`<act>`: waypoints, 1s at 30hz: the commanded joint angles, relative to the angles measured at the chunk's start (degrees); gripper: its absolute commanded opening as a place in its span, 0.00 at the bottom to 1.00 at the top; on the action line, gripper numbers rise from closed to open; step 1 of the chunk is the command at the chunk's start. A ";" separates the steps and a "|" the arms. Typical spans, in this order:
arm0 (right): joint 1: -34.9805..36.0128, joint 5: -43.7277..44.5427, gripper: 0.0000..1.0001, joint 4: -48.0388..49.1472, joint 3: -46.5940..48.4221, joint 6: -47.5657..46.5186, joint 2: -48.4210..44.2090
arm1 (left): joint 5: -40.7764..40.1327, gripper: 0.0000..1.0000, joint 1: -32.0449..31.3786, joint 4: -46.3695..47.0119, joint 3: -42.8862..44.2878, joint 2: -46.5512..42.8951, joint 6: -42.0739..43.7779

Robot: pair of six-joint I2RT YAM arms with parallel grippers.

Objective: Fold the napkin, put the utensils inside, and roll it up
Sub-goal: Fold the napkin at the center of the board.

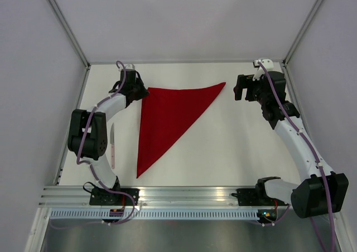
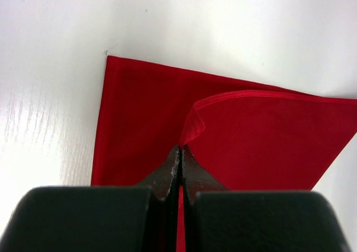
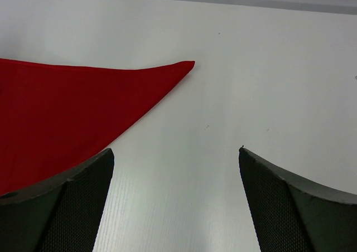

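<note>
A white table point(image 1: 234, 146) stands boxed in by pale grey walls point(image 1: 184, 18), evenly lit, with an aluminium rail point(image 1: 184, 193) along its near edge.

Plain bright red napkin point(image 1: 167, 115), pale pinkish-white utensil point(image 1: 112, 146), white table point(image 1: 240, 151).

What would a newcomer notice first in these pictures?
The bright red napkin, folded into a triangle, fills the middle of the white table. The left gripper is shut on its far left corner; the right gripper hangs open beside the right tip. One pale utensil lies beside the left arm.
</note>
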 commanded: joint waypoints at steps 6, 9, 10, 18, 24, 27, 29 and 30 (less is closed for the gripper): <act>-0.19 -0.03 0.97 -1.21 1.56 0.91 0.11 | 2.00 0.02 0.62 -0.43 3.98 1.37 1.75; -0.19 -0.12 0.97 -1.21 1.56 0.82 0.11 | 2.00 0.02 0.70 -0.52 4.16 1.81 1.67; -0.19 -0.12 0.97 -1.21 1.56 0.82 0.20 | 2.00 0.02 0.70 -0.52 4.42 1.90 1.75; -0.19 -0.20 0.97 -1.30 1.56 0.73 0.20 | 1.83 0.02 0.62 -0.61 4.25 2.78 1.75; -0.19 -0.20 0.97 -1.30 1.47 0.82 0.02 | 0.07 0.04 0.79 -0.60 3.98 3.48 2.19; -0.19 -0.29 0.97 -1.30 1.47 0.82 -0.07 | -1.24 0.11 0.79 -0.69 3.89 3.92 2.45; -0.19 -0.47 0.97 -1.30 1.56 0.82 -0.15 | -2.21 0.24 0.70 -0.69 3.98 4.27 2.72; -0.19 -0.55 0.97 -1.30 1.56 0.82 -0.15 | -2.39 0.29 0.88 -0.61 3.89 4.36 2.72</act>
